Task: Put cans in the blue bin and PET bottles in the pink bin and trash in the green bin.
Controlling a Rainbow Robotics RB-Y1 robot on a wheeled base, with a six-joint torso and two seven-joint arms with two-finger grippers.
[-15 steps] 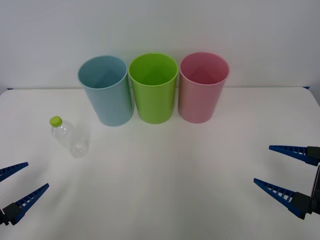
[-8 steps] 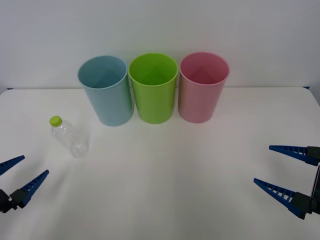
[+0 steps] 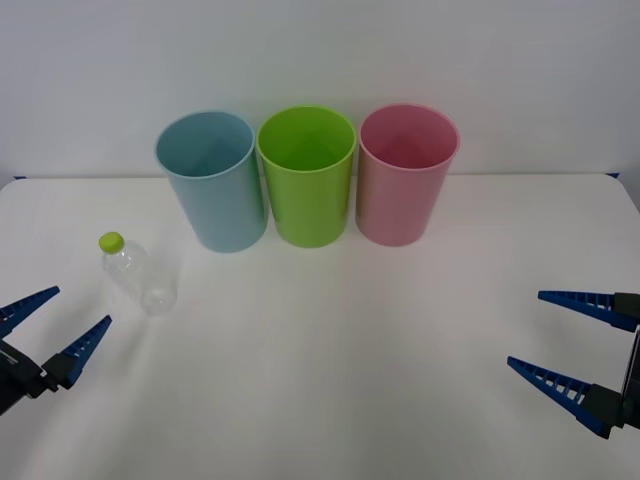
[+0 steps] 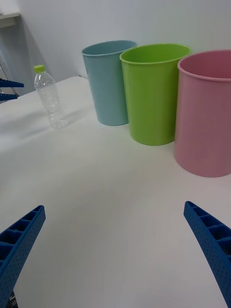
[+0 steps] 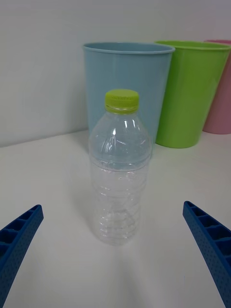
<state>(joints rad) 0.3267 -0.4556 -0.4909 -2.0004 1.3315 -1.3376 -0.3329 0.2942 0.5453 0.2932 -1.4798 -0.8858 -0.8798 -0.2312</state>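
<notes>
- The small clear plastic bottle with the yellow-green cap point(image 3: 138, 276) stands upright on the white bench point(image 3: 340, 380). It is not in any bin yet.
- It is on the robot's left side, out in front of the tall round light blue plastic bin point(image 3: 212, 180) and apart from it.
- The light blue bin, the tall round lime-green plastic bin point(image 3: 307, 176) and the tall round pink plastic bin point(image 3: 407, 174) stand in a row at the back of the bench, close side by side.
- As far as the front view lets me look into them, the three bins seem to have nothing inside, but I cannot see down to their bottoms.
- I see no cans and no trash on the bench, just the bottle.
- The left claw point(image 3: 52, 327) is low over the bench near the bottle. Its two blue fingers are spread wide and hold nothing. In the left wrist view the bottle stands between the two fingers but farther off.
- The right claw point(image 3: 568, 340) waits far off on the right side of the bench, near the edge. Its fingers are spread wide too, and nothing is in them.
- So I think the job is just starting. The bottle has to be grabbed, lifted and dropped in the pink bin, which is the farthest bin from it.
</notes>
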